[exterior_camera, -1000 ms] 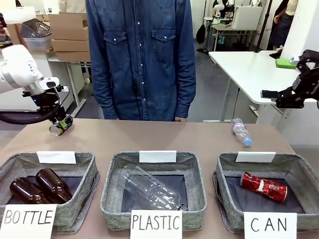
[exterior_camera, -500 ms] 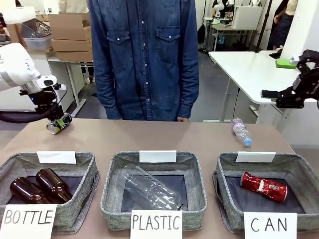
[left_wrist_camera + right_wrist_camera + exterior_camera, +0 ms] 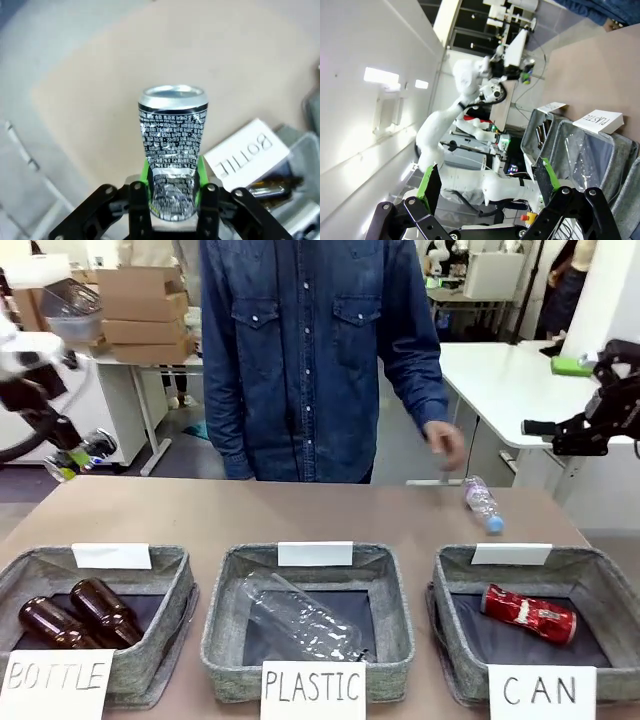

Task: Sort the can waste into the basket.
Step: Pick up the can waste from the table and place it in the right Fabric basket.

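Left gripper [image 3: 172,176] clamped on the dark printed can [image 3: 172,131], silver end pointing away from the wrist, held above the table [image 3: 150,65]. Right gripper [image 3: 489,181] jaws wide, nothing between them. Far across from left gripper: red can [image 3: 528,614] lying in CAN basket [image 3: 612,582].

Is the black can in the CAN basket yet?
No, the left gripper grips the black can, and the CAN basket holds a red can.

You're seeing the dented red metal can [image 3: 529,615] lying in the rightmost grey woven-fabric basket [image 3: 572,556], a clear plastic bottle [image 3: 482,503] lying behind it on the table [image 3: 300,510].
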{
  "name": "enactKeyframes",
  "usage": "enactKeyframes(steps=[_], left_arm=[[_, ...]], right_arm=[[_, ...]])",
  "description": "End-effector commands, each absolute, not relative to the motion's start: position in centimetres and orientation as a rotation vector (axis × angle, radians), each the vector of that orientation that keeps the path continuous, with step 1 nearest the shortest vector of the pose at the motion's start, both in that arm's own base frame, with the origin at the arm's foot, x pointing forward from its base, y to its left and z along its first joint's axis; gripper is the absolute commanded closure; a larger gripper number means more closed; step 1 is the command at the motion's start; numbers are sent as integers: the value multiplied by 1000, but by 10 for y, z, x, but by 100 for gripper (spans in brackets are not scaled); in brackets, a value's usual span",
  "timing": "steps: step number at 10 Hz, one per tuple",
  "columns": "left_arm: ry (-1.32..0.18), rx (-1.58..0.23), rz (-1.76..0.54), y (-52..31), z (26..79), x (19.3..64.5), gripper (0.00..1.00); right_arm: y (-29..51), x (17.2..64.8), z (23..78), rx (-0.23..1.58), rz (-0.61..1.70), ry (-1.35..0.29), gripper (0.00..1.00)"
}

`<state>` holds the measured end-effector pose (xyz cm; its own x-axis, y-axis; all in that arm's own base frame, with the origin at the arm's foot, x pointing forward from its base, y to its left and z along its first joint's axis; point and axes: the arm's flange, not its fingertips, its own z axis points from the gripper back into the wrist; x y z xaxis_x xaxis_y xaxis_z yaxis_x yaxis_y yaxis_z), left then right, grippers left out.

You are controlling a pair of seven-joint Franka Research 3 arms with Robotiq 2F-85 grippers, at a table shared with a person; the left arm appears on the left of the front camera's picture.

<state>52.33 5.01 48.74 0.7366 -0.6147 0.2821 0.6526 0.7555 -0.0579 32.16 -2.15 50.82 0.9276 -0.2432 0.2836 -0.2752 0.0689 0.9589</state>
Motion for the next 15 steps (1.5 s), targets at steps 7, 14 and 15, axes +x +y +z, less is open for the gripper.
enactKeyframes(steps=[7, 14, 15], left_arm=[[-467, -338, -1299, -5, 503, 316, 100], [-571, -496, -1562, -184, 524, 295, 63], [-567, -405, -1636, -220, 530, 280, 63]], right_arm=[[-22, 320, 512, 1519, 18, -402, 0], [-59, 322, 556, 1348, -102, -595, 0], [-70, 320, 564, 1315, -156, -668, 0]])
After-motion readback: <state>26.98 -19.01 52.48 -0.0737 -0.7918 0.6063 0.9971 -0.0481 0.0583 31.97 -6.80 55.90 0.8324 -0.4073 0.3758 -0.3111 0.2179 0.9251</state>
